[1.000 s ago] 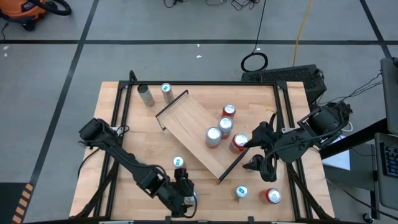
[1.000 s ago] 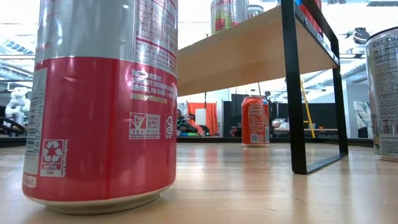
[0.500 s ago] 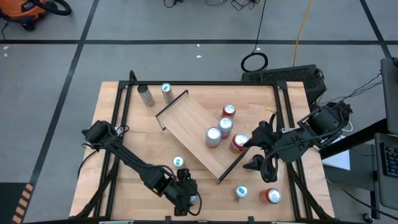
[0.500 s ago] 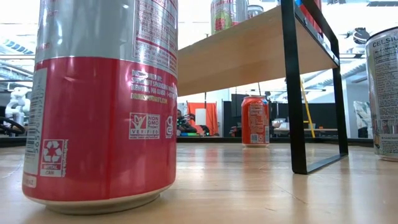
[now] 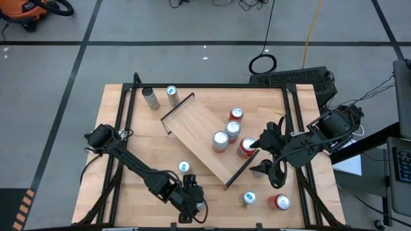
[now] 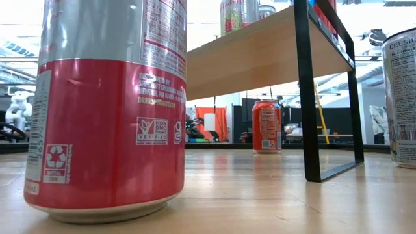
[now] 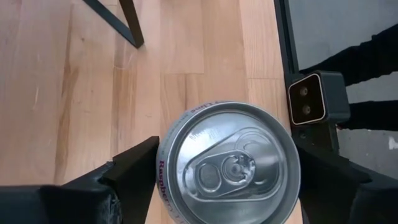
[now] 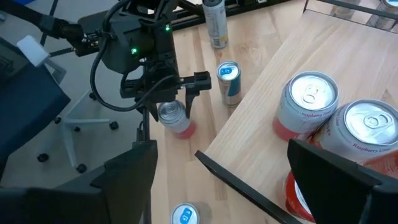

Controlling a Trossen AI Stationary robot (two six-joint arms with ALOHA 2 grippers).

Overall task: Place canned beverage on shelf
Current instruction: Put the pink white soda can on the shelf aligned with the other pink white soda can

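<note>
Left gripper [image 5: 191,199]: near edge of the table [image 5: 154,138], left of centre, jaws apart, one each side of an upright can [image 7: 230,165]. They touch the can.
Left wrist view only: silver lid with pull-tab.
Low and right wrist views: the can's red lower half, standing on the tabletop.
Right gripper [image 5: 255,155]: released, holding nothing, at the right end of the shelf [image 5: 192,122].
Shelf: set diagonally mid-table, bearing three cans [image 5: 220,140].
High and right wrist views: loose cans at the far left and near right.
</note>
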